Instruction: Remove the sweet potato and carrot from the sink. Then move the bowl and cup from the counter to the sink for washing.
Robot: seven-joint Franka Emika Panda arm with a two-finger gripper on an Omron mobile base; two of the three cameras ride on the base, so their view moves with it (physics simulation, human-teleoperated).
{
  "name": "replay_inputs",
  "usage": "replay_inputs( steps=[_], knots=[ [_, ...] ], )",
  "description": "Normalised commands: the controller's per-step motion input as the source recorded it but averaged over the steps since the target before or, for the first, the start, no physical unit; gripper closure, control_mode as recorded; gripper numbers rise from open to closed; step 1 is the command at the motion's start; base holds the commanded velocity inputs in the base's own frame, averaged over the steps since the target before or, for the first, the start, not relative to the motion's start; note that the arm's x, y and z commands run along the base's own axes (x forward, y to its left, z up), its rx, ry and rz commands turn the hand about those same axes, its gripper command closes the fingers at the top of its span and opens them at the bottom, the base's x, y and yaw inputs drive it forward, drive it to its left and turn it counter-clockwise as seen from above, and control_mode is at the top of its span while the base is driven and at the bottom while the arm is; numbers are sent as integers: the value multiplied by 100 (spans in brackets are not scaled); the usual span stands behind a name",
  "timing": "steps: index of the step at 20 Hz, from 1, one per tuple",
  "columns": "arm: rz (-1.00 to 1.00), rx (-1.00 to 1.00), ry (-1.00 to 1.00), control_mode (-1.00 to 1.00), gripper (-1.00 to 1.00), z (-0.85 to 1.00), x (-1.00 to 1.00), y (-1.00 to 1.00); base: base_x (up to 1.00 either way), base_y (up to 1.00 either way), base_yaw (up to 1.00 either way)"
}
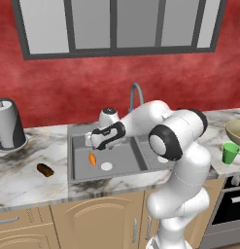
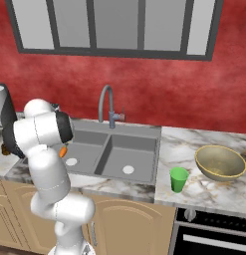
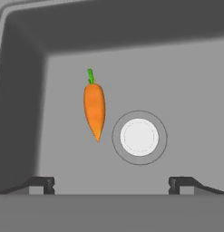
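Your gripper point(image 3: 111, 182) hangs with fingers spread wide above the sink point(image 3: 186, 81), the carrot point(image 3: 94, 110) lying below, unheld.

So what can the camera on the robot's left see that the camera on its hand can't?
The left base view alone shows the sweet potato lying on the counter left of the sink, plus the green cup, the bowl, the faucet and a paper towel holder.

The hand view alone shows the gripper up close, its tips spread wide with nothing between them.

Both show the carrot lying in the left basin beside the white drain.
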Motion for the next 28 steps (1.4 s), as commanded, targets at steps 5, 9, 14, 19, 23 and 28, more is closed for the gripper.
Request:
replay_inputs(
  steps=[5, 9, 14, 19, 23, 28],
  knots=[
    [0, 0, 0, -100, -100, -13, 26, 17, 0, 0, 0],
    [0, 0, 0, -100, -100, -15, 19, 18, 0, 0, 0],
    [0, 0, -3, -100, -100, -16, 25, 13, 0, 0, 0],
    [0, 0, 0, -100, -100, -16, 27, 1, 0, 0, 0],
    [0, 0, 2, -100, -100, -19, 9, 0, 0, 0, 0],
    [0, 0, 6, -100, -100, -19, 0, 0, 0, 0, 0]
  ],
)
